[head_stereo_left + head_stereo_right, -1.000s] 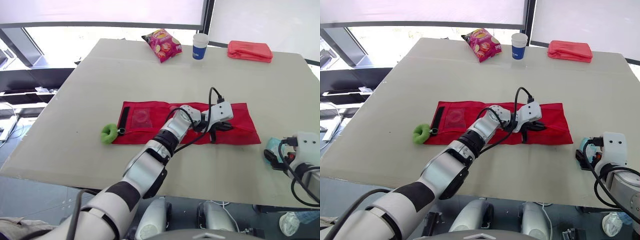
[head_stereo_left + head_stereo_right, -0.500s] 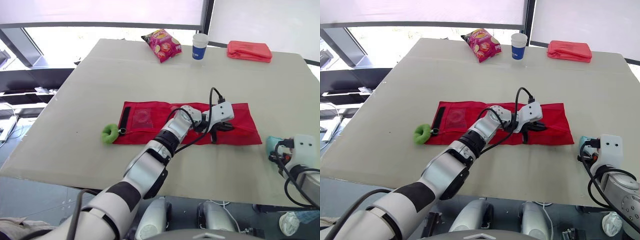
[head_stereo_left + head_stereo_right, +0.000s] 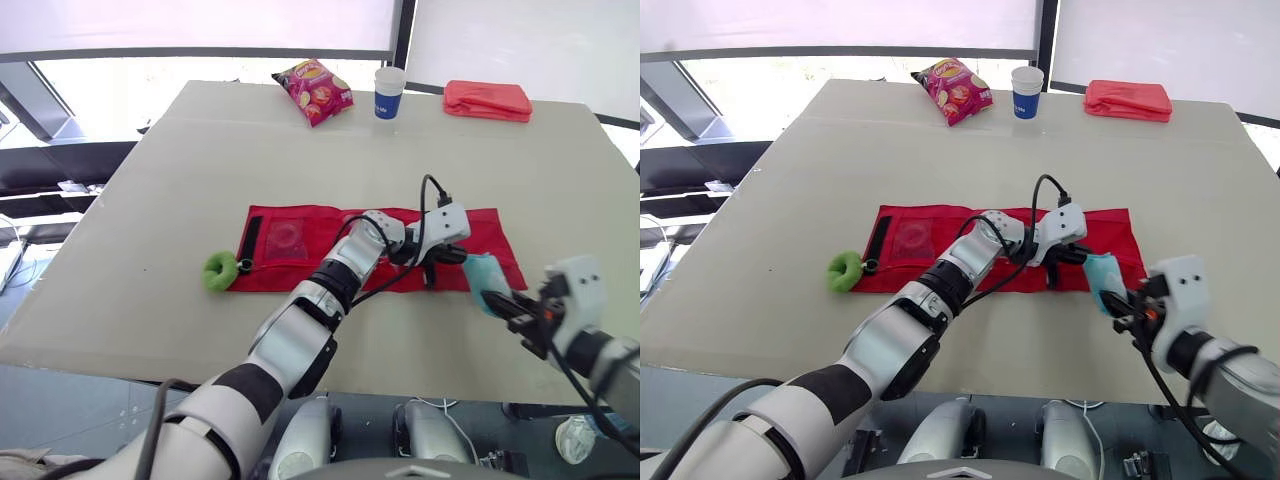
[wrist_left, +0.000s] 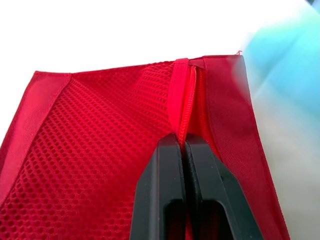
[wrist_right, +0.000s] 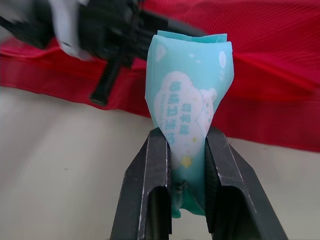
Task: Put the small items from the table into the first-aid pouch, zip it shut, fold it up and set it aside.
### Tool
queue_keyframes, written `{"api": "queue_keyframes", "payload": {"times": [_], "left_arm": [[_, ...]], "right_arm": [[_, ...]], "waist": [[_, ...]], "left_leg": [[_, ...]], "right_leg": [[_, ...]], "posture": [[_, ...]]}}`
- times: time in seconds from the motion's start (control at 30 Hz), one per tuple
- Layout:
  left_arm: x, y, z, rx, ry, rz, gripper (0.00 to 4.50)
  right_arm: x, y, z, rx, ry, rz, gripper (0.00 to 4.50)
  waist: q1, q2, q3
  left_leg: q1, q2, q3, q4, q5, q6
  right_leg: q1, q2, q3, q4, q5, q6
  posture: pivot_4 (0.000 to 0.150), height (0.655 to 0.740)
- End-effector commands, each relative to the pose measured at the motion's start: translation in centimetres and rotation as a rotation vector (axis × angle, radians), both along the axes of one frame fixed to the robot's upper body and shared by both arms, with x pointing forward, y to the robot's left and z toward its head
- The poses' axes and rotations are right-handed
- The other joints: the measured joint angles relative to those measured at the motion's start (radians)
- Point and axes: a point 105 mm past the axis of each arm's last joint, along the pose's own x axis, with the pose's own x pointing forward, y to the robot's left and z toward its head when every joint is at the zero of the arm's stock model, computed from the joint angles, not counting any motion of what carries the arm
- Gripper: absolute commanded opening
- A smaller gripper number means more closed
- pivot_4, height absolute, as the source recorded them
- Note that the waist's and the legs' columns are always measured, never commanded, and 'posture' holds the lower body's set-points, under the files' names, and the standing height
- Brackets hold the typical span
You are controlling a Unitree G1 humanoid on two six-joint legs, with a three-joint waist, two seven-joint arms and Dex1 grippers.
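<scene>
1. The left gripper point(image 4: 182, 145) is pinching the red lip beside the zipper of the first-aid pouch point(image 3: 300, 240), with its fingers pressed together on the fabric. Judged purpose: it is lifting the mesh pocket point(image 4: 100, 150) open and pinning the pouch flat for loading.
2. The right gripper point(image 5: 187, 134) is clamping a teal tissue packet point(image 5: 189, 107) upright between its fingers, with the free end pointing ahead. It is holding the packet above the table point(image 3: 150, 200), just beside the left gripper and over the pouch's near edge.
3. Judgement: the packet is being held by its tail so the leading end can slide into the gap the left gripper is holding open. The gap looks narrow from the left wrist, so the packet may catch on the lip.
4. Pouch contents: the mesh pocket ahead of the left fingers is showing nothing inside. A clear-window pocket point(image 3: 285, 238), well away from both grippers along the left forearm, is holding something I cannot make out.
5. A green ring point(image 3: 218, 270) is hanging off the pouch's left end, well apart from both grippers.
6. Far beyond the grippers, a crisp bag point(image 3: 313, 88), a paper cup point(image 3: 388, 92) with its contents hidden, and a folded red cloth point(image 3: 488, 100) are sitting.
</scene>
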Motion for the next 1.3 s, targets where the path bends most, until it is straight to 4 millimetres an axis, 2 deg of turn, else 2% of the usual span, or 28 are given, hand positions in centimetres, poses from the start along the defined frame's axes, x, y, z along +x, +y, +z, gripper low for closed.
{"api": "queue_keyframes", "payload": {"times": [0.03,0.2,0.3,0.47,0.53,0.6,0.63,0.7,0.73,0.87,0.97,1.0,1.03,1.1,1.13,1.2,1.23,1.3], "left_arm": [[-0.8,-0.7,2.2,-0.058,-0.036,-0.054,0.00],[-1.6,-0.7,2.4,-0.061,-0.027,-0.083,0.00],[-2.2,-0.5,1.8,-0.045,-0.013,-0.100,0.00],[-2.8,-0.1,0.8,-0.014,0.009,-0.111,0.00],[-2.9,-0.1,0.6,-0.013,0.018,-0.108,0.00],[-2.7,-0.2,0.7,-0.015,0.026,-0.096,0.00],[-2.6,-0.2,0.7,-0.017,0.031,-0.088,0.00],[-2.3,0.0,0.8,-0.014,0.030,-0.075,0.00],[-2.0,0.0,0.8,-0.014,0.033,-0.066,0.00],[-1.6,0.1,0.9,-0.013,0.035,-0.048,0.00],[-1.4,0.0,1.0,-0.014,0.033,-0.046,0.00],[-1.4,-0.1,1.1,-0.016,0.033,-0.045,0.00],[-1.4,-0.1,1.1,-0.017,0.033,-0.046,0.00],[-1.4,-0.2,1.2,-0.021,0.034,-0.050,0.00],[-1.5,-0.2,1.2,-0.022,0.034,-0.053,0.00],[-1.7,-0.2,1.2,-0.023,0.035,-0.060,0.00],[-1.8,-0.2,1.2,-0.022,0.035,-0.064,0.00],[-1.9,-0.2,1.0,-0.019,0.036,-0.070,0.00]], "right_arm": [[1.5,-0.5,-1.1,-0.080,0.027,-0.046,0.22],[3.3,-0.4,-1.0,-0.105,0.003,-0.079,0.22],[4.7,-0.5,-0.4,-0.053,-0.046,-0.135,0.22],[6.6,0.8,0.3,0.015,-0.123,-0.137,0.22],[6.7,1.5,-0.2,0.018,-0.116,-0.092,0.22],[6.5,1.4,-0.8,0.003,-0.116,-0.083,1.24],[6.4,1.1,-0.7,0.006,-0.129,-0.095,1.60],[5.5,0.6,-0.1,0.010,-0.157,-0.105,2.48],[4.5,0.4,0.5,0.006,-0.168,-0.080,2.95],[0.9,-0.2,1.4,-0.057,-0.180,-0.010,2.95],[-0.4,-0.5,1.4,-0.096,-0.170,0.009,2.95],[-0.5,-0.5,1.3,-0.078,-0.165,0.009,2.58],[-0.6,-0.3,1.1,-0.060,-0.158,0.014,2.45],[-0.5,0.3,0.5,-0.049,-0.137,0.033,1.69],[-0.2,0.5,0.1,-0.048,-0.130,0.033,1.00],[0.9,0.7,-0.7,-0.060,-0.117,0.017,0.47],[1.6,0.7,-1.0,-0.073,-0.115,0.005,0.05],[3.8,0.5,-1.4,-0.086,-0.140,-0.049,0.05]], "waist": [[0.001,0.001,0.000],[-0.002,0.001,-0.001],[-0.001,0.001,0.000],[-0.003,0.001,0.000],[-0.004,0.001,0.000],[-0.004,0.001,-0.001],[-0.003,0.001,-0.001],[-0.002,0.001,0.000],[0.001,0.002,0.000],[-0.001,0.002,0.000],[-0.003,0.002,0.000],[-0.004,0.002,0.000],[-0.005,0.002,0.000],[-0.004,0.002,0.000],[-0.004,0.002,0.000],[-0.004,0.002,0.000],[-0.003,0.002,0.000],[-0.003,0.002,0.000]], "left_leg": [[-0.001,0.000,0.001,0.000,0.000,0.000],[-0.001,0.000,0.001,-0.001,0.000,0.000],[-0.001,0.000,0.001,0.000,0.000,0.000],[-0.001,0.000,0.001,0.000,0.000,0.000],[0.000,0.000,0.002,0.000,0.000,0.000],[0.001,0.000,0.002,0.000,0.000,0.000],[0.001,0.000,0.002,0.000,0.000,0.000],[0.001,0.000,0.002,0.000,0.000,0.000],[0.001,0.000,0.002,0.000,0.000,0.000],[0.000,-0.001,0.001,0.000,0.000,0.000],[0.000,0.000,0.001,0.000,0.000,0.000],[0.001,0.000,0.001,0.000,0.000,0.000],[0.001,0.000,0.001,0.000,0.000,0.000],[0.001,0.000,0.001,0.000,0.000,0.000],[0.001,0.000,0.001,0.000,0.000,0.000],[0.001,0.000,0.001,0.000,0.000,0.000],[0.001,0.000,0.001,0.000,0.000,0.000],[0.001,0.000,0.002,0.000,0.000,0.000]], "right_leg": [[-0.002,0.000,0.000,0.000,0.000,0.000],[-0.002,0.000,0.000,0.000,0.000,0.000],[-0.002,0.000,-0.001,0.000,0.000,0.000],[-0.002,0.001,0.000,0.001,0.000,0.000],[-0.002,0.001,0.000,0.002,0.000,0.000],[-0.002,0.001,0.000,0.003,0.000,0.000],[-0.002,0.001,0.000,0.003,0.000,0.000],[-0.002,0.001,0.000,0.004,0.000,0.000],[-0.002,0.001,0.000,0.004,0.000,0.000],[-0.002,0.001,0.000,0.002,0.000,0.000],[-0.001,0.001,-0.001,0.002,0.000,0.000],[-0.001,0.001,-0.001,0.002,0.000,0.000],[-0.001,0.001,0.000,0.002,0.000,0.000],[-0.001,0.001,0.000,0.002,0.000,0.000],[-0.002,0.001,0.000,0.002,0.000,0.000],[-0.002,0.001,0.000,0.002,0.000,0.000],[-0.002,0.001,0.000,0.002,0.000,0.000],[-0.002,0.001,0.001,0.002,0.000,0.000]], "posture": [[0.150,0.7400],[0.150,0.7400],[0.150,0.7400],[0.150,0.7400],[0.150,0.7400],[0.150,0.7400],[0.150,0.7400],[0.150,0.7400],[0.150,0.7400],[0.150,0.7400],[0.150,0.7400],[0.150,0.7400],[0.150,0.7400],[0.150,0.7400],[0.150,0.7400],[0.150,0.7400],[0.150,0.7400],[0.150,0.7400]]}}
